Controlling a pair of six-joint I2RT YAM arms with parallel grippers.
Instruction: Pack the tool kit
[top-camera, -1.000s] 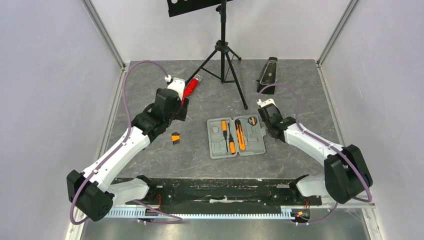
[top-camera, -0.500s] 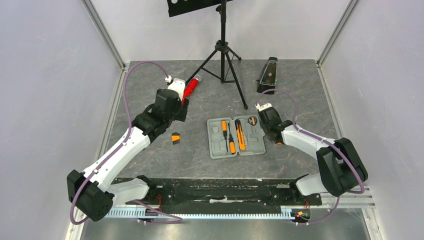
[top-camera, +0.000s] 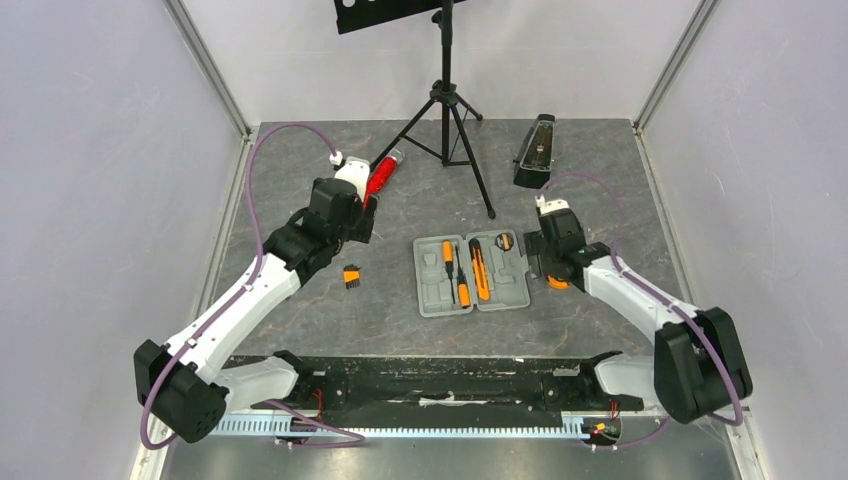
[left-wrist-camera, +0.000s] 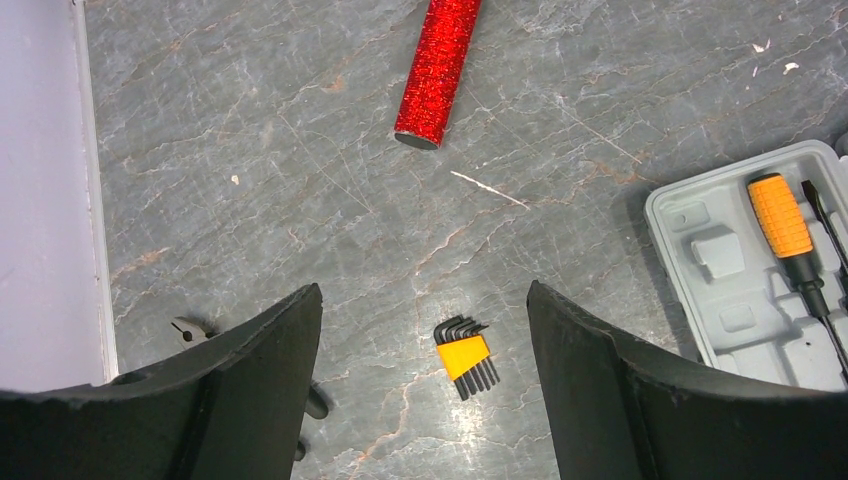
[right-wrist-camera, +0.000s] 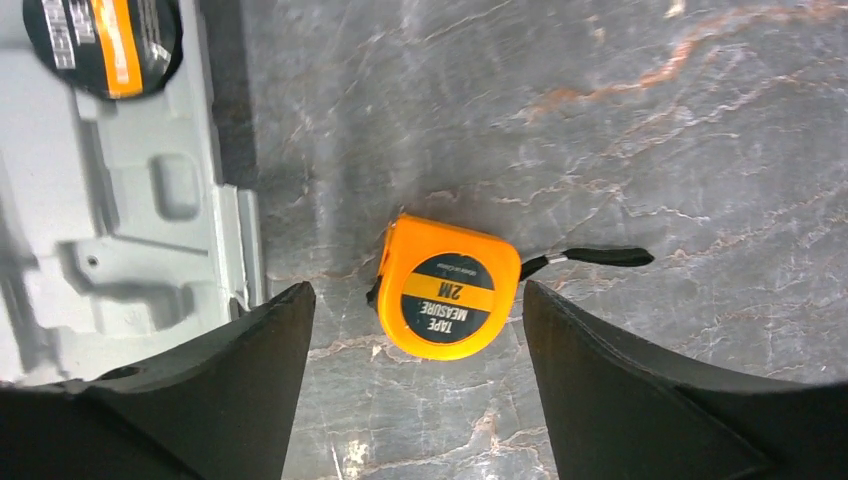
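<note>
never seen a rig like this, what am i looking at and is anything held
Two robot arms stand at a table. One picture looks down from above; the other two come from cameras on each wrist. The left claw hangs open over a hex key set, the right claw open over a tape measure. Neither holds anything. Between them lies an open grey case with screwdrivers in it. A red glittery cylinder and a black metronome sit farther back.
</note>
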